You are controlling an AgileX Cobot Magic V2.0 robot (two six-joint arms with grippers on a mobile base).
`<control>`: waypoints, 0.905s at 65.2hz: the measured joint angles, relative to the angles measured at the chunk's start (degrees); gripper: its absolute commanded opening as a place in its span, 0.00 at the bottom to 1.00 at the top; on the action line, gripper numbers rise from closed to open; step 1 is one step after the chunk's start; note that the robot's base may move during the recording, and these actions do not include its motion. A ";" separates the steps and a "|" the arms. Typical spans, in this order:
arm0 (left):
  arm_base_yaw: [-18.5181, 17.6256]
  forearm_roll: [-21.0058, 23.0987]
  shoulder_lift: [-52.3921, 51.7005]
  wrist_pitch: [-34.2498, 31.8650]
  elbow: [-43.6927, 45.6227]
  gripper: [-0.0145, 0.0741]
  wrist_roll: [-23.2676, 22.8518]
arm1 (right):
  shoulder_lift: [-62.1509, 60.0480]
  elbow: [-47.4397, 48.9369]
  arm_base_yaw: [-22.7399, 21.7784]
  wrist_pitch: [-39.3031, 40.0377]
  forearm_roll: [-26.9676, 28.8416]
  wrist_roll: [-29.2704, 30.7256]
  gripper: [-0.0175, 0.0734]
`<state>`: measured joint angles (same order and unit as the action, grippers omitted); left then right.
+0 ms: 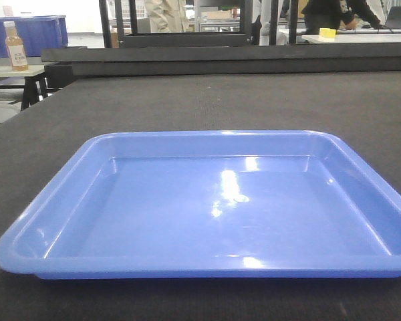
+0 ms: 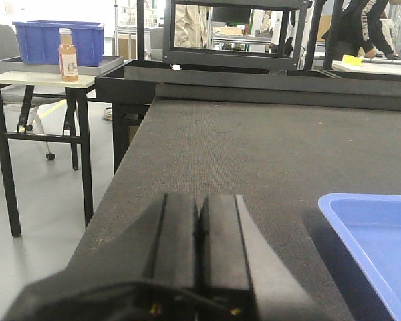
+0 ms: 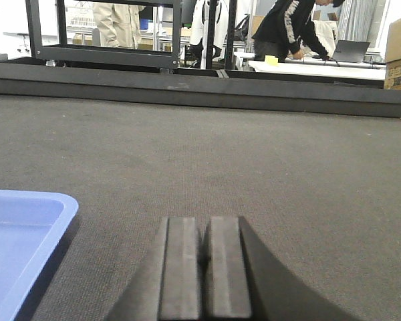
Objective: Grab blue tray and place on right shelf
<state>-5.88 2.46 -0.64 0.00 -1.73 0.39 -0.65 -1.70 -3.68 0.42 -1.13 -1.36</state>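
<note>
The left gripper (image 2: 199,200) and the right gripper (image 3: 202,224), each with jaws pressed together on nothing, sit low either side of the glossy blue tray (image 1: 207,207), which lies flat on the near part of the dark table (image 1: 254,100), while a bottle (image 1: 15,47) and a dark-blue bin (image 1: 43,33) stand far back left.

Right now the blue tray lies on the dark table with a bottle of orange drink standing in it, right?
Not quite. The blue tray lies on the dark table but is empty; the bottle of orange drink stands on the side table at the picture's left edge, beside a dark-blue bin. The exterior front-facing view shows it.
</note>
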 measured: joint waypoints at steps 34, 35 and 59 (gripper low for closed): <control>0.00 0.00 0.00 -0.34 0.00 0.11 0.00 | 0.00 0.00 0.00 0.00 0.00 0.00 0.25; 0.00 0.00 0.00 -0.54 0.00 0.11 0.00 | 0.00 0.00 0.00 0.00 0.00 0.00 0.25; 0.00 -0.37 2.02 12.67 12.57 0.11 0.00 | 0.00 12.21 0.00 -6.51 0.00 0.00 0.25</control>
<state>-5.88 2.08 1.38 12.67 10.84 0.39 -0.65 10.51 -3.68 -6.09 -1.13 -1.36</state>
